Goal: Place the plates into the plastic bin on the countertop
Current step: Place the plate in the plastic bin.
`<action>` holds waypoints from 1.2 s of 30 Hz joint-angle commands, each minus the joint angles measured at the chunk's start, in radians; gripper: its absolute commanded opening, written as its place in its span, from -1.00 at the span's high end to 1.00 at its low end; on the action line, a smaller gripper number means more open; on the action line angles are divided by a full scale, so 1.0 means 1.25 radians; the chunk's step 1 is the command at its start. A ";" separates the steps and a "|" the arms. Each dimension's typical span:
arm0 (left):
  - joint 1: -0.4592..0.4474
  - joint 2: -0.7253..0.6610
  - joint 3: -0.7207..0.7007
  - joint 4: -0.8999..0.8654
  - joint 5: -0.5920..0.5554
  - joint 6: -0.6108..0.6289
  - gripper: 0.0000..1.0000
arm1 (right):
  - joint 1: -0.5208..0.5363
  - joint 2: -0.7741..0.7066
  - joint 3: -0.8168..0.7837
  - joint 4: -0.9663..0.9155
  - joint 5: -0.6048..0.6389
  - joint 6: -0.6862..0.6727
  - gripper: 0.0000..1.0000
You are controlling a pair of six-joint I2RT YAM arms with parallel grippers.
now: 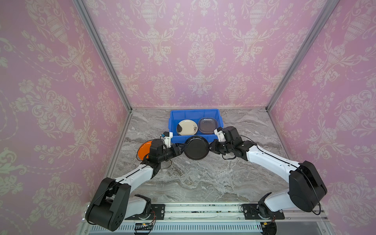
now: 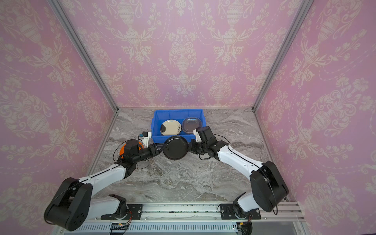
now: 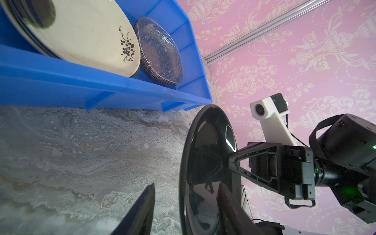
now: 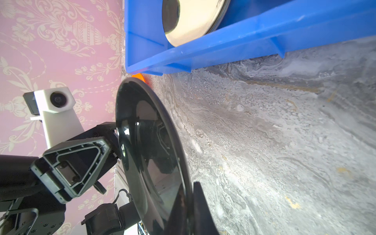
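While the black plate (image 1: 196, 148) is held up between the two arms just in front of the blue plastic bin (image 1: 173, 122), its rim is pinched on one side by the right end effector (image 1: 211, 147). Those jaws are closed tight on the edge, and in the right wrist view the fingers (image 4: 200, 203) are seen pressed against the rim. On the opposite side the rim is straddled by the left end effector (image 1: 180, 150). Its jaws are partly apart, and in the left wrist view one finger (image 3: 142, 209) is seen standing clear of the plate with desk showing in the gap, so no grip by it can be made out. The plate is shown tipped up with its face toward the front in both top views, its far edge overlapping the bin's near wall.

Inside the bin two piles are set side by side. A cream plate (image 1: 187, 127) with a dark patch and a small dark floral mark lies on top of other plates on the left arm's side, and a stack of smoky textured glass plates (image 1: 207, 125) is placed on the right arm's side. An orange plate (image 1: 144, 151) lies on the grey marble desk (image 1: 203, 179) near the bin's front left corner — half hidden under the left arm's wrist.
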 commanded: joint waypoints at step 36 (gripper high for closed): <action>0.012 -0.010 0.005 -0.019 -0.066 0.039 -0.99 | -0.043 0.280 0.408 -0.052 0.016 -0.080 1.00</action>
